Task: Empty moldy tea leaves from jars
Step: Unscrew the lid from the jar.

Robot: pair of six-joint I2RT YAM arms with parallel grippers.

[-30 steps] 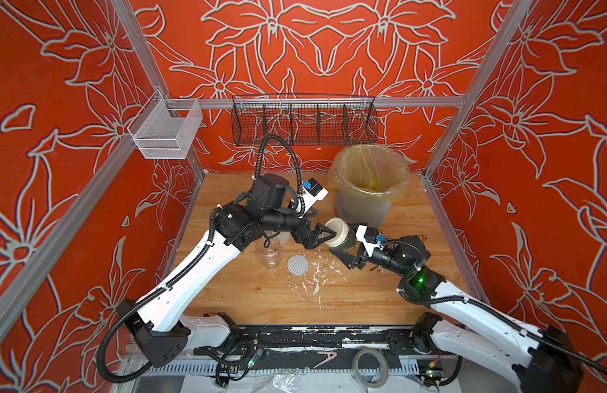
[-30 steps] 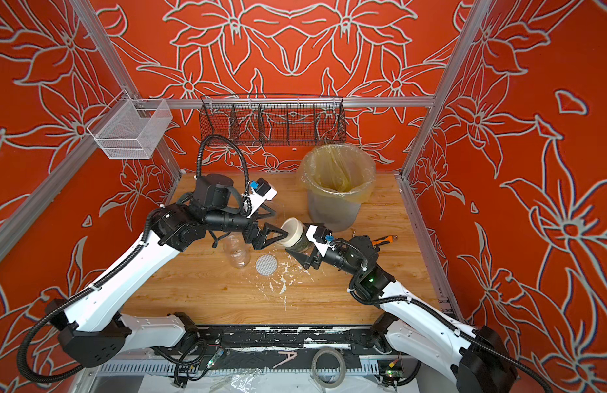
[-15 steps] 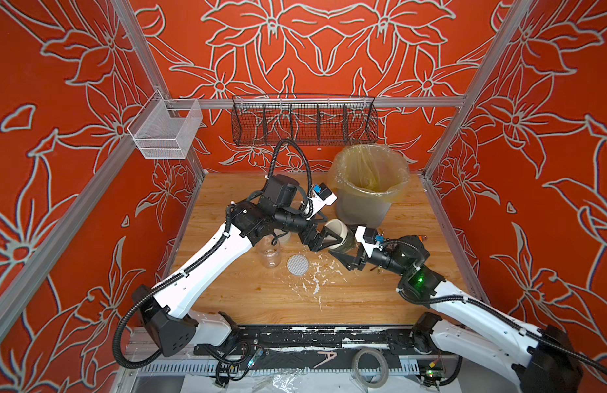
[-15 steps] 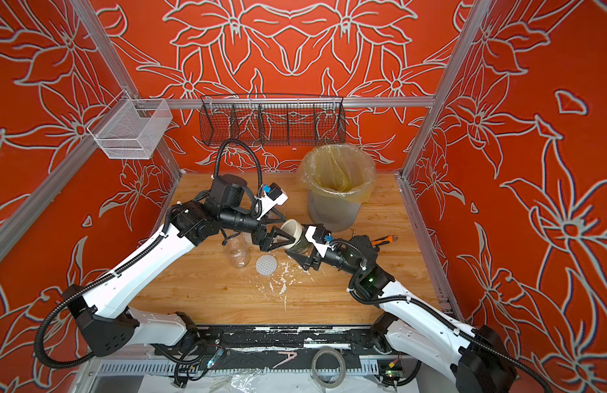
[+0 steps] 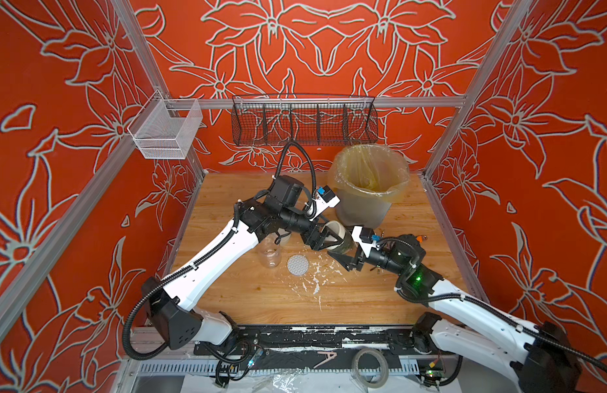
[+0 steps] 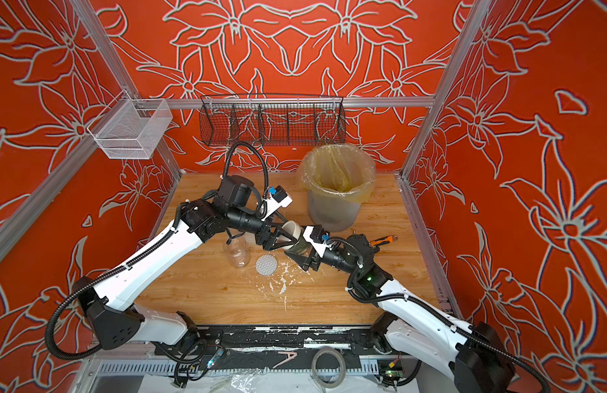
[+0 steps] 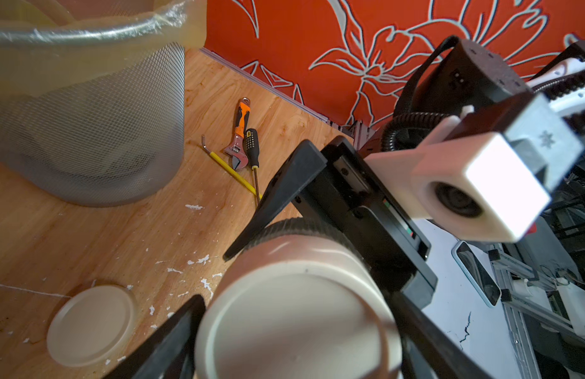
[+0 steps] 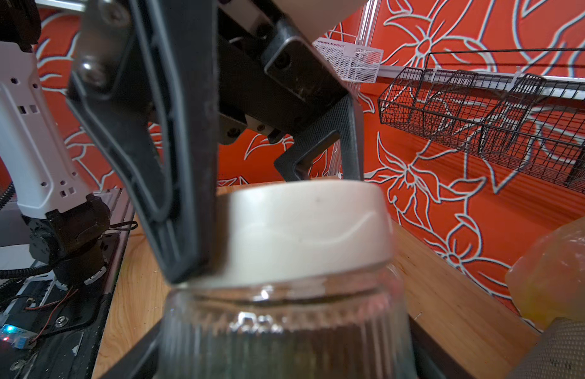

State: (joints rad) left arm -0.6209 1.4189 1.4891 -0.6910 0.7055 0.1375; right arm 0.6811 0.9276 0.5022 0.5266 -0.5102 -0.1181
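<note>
**Left gripper on lid, right gripper on jar body, above mid-table**

The left gripper point(image 5: 330, 238) has its two black fingers point(image 7: 173, 338) set against opposite sides of the cream lid point(image 7: 294, 328). In the right wrist view the near finger lies flat on the lid's point(image 8: 304, 229) side wall and the far one meets its back rim, so the grip reads as clamped on the lid.

The right gripper point(image 5: 346, 251) pinches the glass body of the jar point(image 5: 343, 246) from the opposite end. The jar is tilted, lid end toward the left arm, and held clear of the table point(image 5: 261, 299), just in front of the bin point(image 5: 363, 207). The lid is seated on the jar's neck. The tea leaves point(image 8: 284, 354) show as dark matter through the ribbed glass, inside the jar.

Also noted:
- An open jar point(image 5: 270, 253) stands upright on the table beside the left forearm; its contents cannot be made out.
- A dotted lid point(image 5: 298, 264) lies flat just beside it.
- White flakes point(image 5: 315, 282) are scattered on the wood near that lid.
- A wrench point(image 7: 240, 131) and a screwdriver point(image 7: 251, 149) lie near the bin.
</note>
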